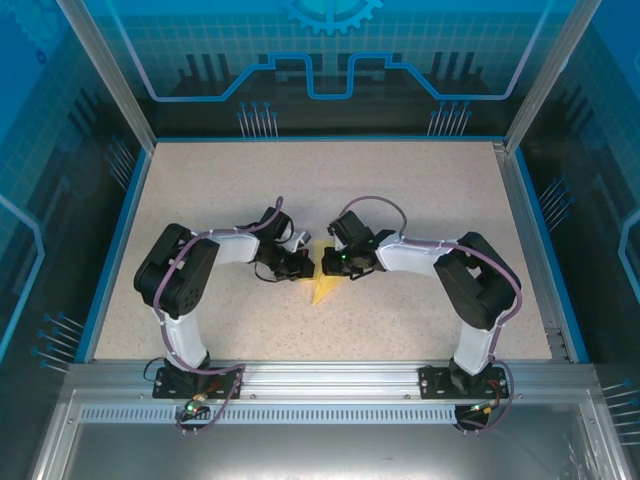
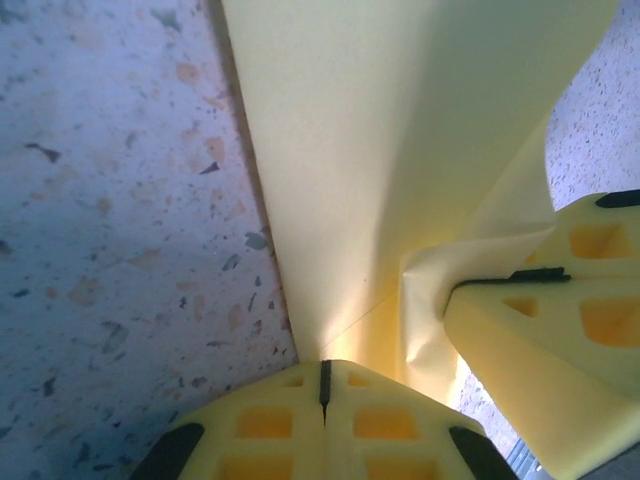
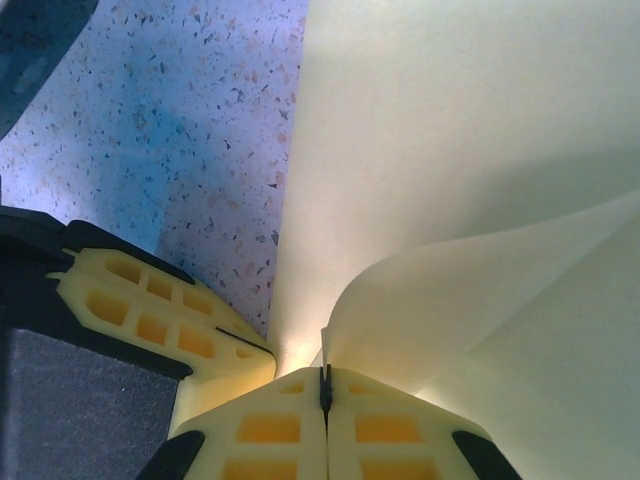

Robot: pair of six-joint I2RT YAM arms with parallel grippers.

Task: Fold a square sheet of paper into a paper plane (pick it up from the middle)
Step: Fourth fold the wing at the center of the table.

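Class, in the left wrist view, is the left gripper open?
No, the left gripper is shut, its tips meeting where they pinch the paper.

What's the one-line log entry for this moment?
left gripper: shut on paper | right gripper: shut on paper | paper: creased, between both grippers
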